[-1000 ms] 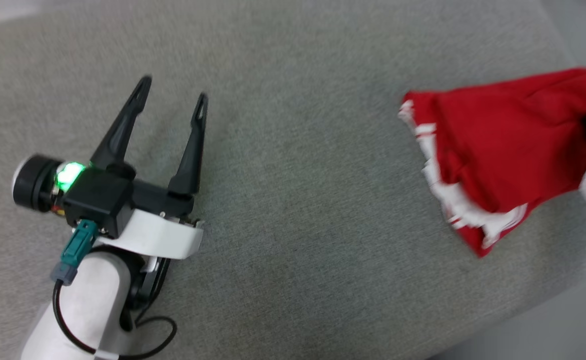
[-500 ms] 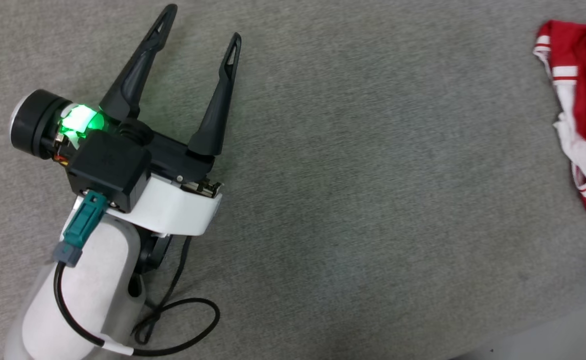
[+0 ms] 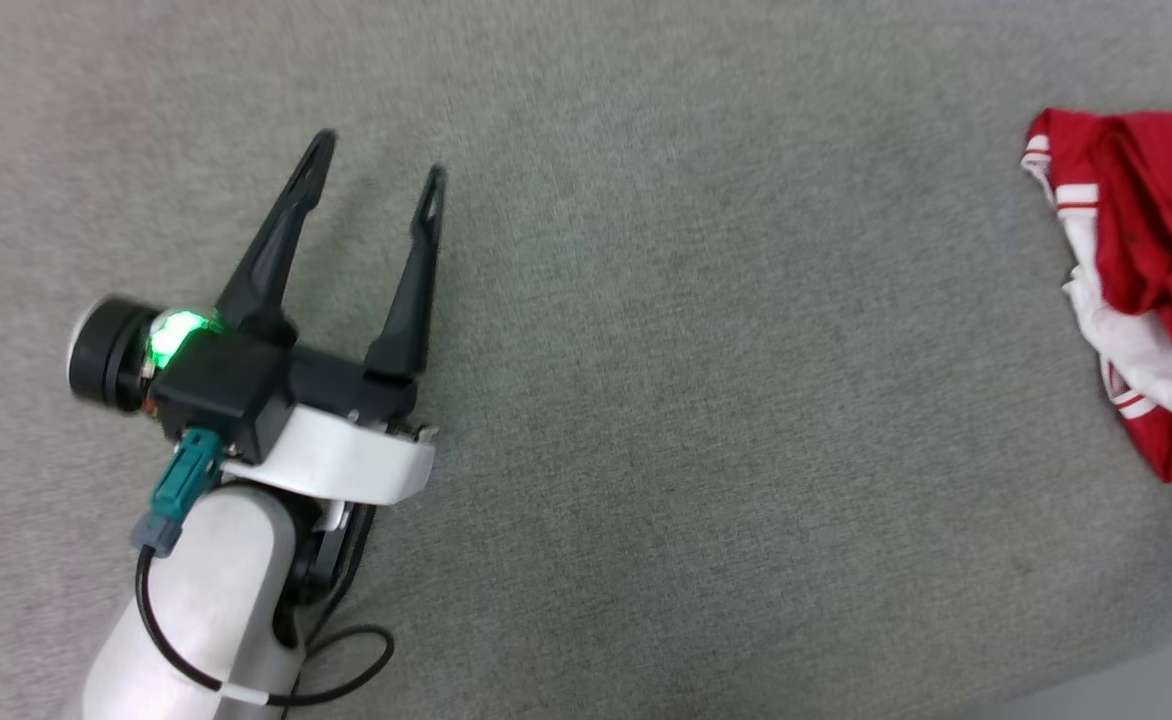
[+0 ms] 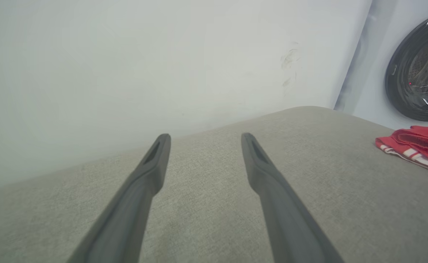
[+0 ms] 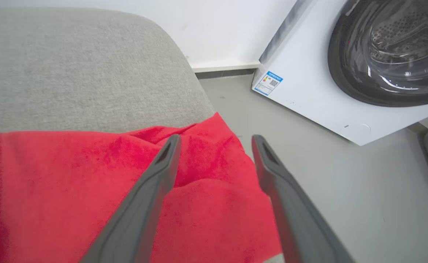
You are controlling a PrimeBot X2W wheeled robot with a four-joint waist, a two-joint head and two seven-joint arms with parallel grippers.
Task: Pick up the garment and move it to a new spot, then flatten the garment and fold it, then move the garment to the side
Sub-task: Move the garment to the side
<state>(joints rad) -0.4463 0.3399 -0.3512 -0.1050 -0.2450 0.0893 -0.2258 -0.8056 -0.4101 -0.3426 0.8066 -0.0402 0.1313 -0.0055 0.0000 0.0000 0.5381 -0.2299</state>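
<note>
while spread, right hand [image 5: 216, 138] over garment [image 5: 71, 179]

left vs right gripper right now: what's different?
Left gripper hangs over bare grey cushion, well apart from the garment; right gripper is directly over the garment, at the cushion's edge. Left gripper faces a white wall; right gripper faces a washing machine and floor. Shared: both open, gripping nothing.

surface: grey fabric cushion [image 3: 706, 400] | on it: garment [image 3: 1156, 220], loosely folded | position: by the cushion's right edge
</note>
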